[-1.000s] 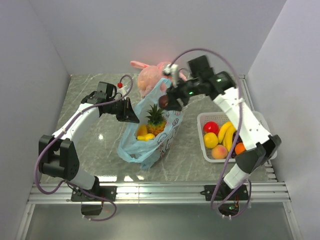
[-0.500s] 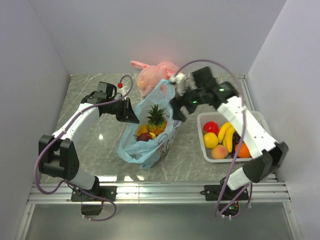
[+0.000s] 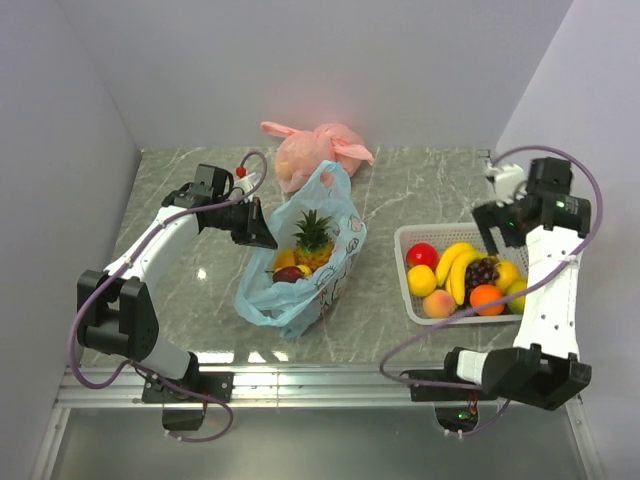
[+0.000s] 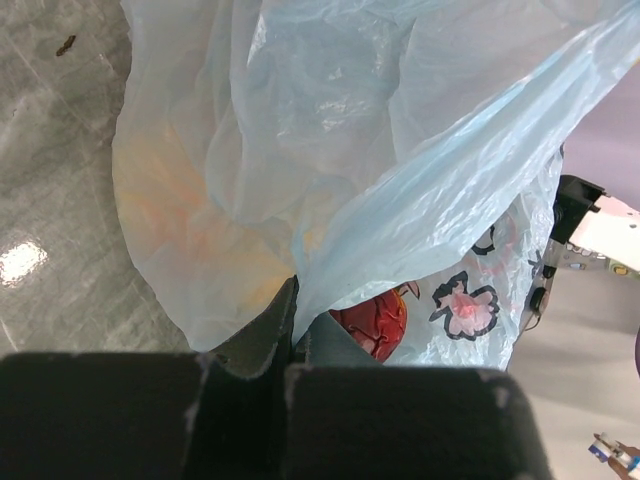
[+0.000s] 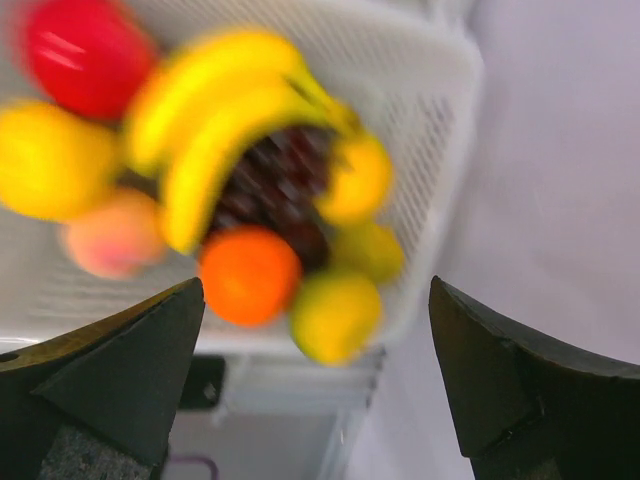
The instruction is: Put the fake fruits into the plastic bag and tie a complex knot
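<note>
The light-blue plastic bag (image 3: 300,262) stands open mid-table, holding a pineapple (image 3: 313,240), a dark red fruit (image 3: 288,273) and yellow-orange fruits (image 3: 284,259). My left gripper (image 3: 262,232) is shut on the bag's left rim; in the left wrist view its fingers (image 4: 270,330) pinch the blue film (image 4: 330,150) over a red fruit (image 4: 370,322). My right gripper (image 3: 497,225) is open and empty above the white basket (image 3: 405,236). In the blurred right wrist view, my right gripper (image 5: 315,380) is over the bananas (image 5: 220,110), grapes (image 5: 285,190), an orange (image 5: 248,275) and a yellow-green fruit (image 5: 335,315).
The basket also holds a red apple (image 3: 421,254), a yellow fruit (image 3: 421,280) and a peach (image 3: 438,303). A pink-orange knotted bag (image 3: 312,152) sits behind the blue bag. The right wall is close to the basket.
My right arm has swung from over the bag's mouth to the right, above the basket. A dark red fruit now lies in the bag. The left arm has not moved.
</note>
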### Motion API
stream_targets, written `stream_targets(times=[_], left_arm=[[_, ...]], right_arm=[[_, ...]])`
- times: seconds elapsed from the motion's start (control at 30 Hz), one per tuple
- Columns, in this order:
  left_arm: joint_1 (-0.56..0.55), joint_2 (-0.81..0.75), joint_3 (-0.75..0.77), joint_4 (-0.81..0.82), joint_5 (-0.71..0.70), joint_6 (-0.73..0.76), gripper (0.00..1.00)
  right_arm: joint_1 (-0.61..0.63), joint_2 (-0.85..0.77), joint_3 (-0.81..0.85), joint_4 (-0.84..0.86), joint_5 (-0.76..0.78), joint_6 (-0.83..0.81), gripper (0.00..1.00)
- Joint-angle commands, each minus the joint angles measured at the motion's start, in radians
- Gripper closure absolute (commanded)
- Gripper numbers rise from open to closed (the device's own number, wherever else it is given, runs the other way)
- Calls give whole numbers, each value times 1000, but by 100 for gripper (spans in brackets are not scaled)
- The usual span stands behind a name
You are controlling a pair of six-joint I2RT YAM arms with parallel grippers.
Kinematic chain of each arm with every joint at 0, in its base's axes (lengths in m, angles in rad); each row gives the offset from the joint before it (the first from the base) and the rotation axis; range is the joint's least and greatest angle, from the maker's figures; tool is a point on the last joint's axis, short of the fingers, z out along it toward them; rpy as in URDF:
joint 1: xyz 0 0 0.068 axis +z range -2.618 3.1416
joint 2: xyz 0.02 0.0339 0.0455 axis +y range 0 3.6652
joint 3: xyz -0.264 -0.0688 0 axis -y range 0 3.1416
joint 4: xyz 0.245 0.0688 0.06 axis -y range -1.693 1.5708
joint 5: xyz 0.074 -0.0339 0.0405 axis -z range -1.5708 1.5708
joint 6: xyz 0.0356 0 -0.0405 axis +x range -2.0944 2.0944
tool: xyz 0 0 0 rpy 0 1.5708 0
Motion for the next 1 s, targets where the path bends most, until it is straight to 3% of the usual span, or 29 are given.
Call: stream_targets(times=[0.0, 0.13, 0.97], left_arm=[[4, -16, 32, 1, 2, 21, 99], [4, -8, 26, 1, 11, 24, 99], [5, -1, 43, -28, -3, 39, 100]], right_arm=[[-192, -1, -67, -64, 136, -160, 0], [-309, 20, -116, -44, 105, -225, 0], [-433, 297, -222, -96, -22, -309, 3]])
